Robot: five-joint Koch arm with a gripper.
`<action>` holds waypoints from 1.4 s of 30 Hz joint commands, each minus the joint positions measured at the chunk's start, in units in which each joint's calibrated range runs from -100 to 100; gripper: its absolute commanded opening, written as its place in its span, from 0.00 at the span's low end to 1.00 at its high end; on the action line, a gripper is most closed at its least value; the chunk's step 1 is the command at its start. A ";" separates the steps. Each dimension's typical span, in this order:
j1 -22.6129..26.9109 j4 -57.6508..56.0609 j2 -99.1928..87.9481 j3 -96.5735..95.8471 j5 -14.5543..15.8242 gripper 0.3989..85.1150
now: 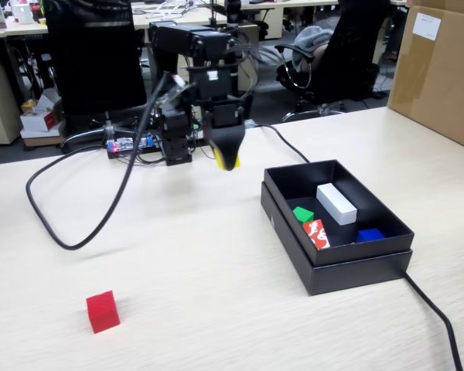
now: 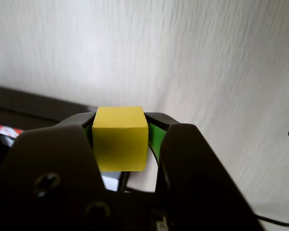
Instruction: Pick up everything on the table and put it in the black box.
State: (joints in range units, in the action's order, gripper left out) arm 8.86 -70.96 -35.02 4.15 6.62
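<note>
My gripper [image 1: 227, 160] hangs above the table [image 1: 178, 255], left of the black box [image 1: 356, 267], and is shut on the yellow cube [image 1: 230, 161]. In the wrist view the yellow cube [image 2: 120, 138] fills the space between the two dark jaws of the gripper [image 2: 121, 137]. A green cube [image 1: 302, 214] lies inside the box. The red cube [image 1: 103, 311] sits alone on the table near the front left in the fixed view.
Inside the box also lie a long white block [image 1: 336, 203], a red block with white print [image 1: 316, 233] and a blue block [image 1: 370, 235]. Black cables [image 1: 77, 232] loop over the table. A brown carton [image 1: 441, 69] stands at the back right.
</note>
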 commanded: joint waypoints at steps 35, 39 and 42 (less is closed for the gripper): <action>4.59 4.05 30.02 33.56 5.96 0.49; -2.05 4.05 17.98 32.47 3.47 0.51; -6.11 4.05 17.40 32.38 1.12 0.52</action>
State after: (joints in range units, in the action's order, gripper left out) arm 5.59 -68.49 -13.14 34.19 10.38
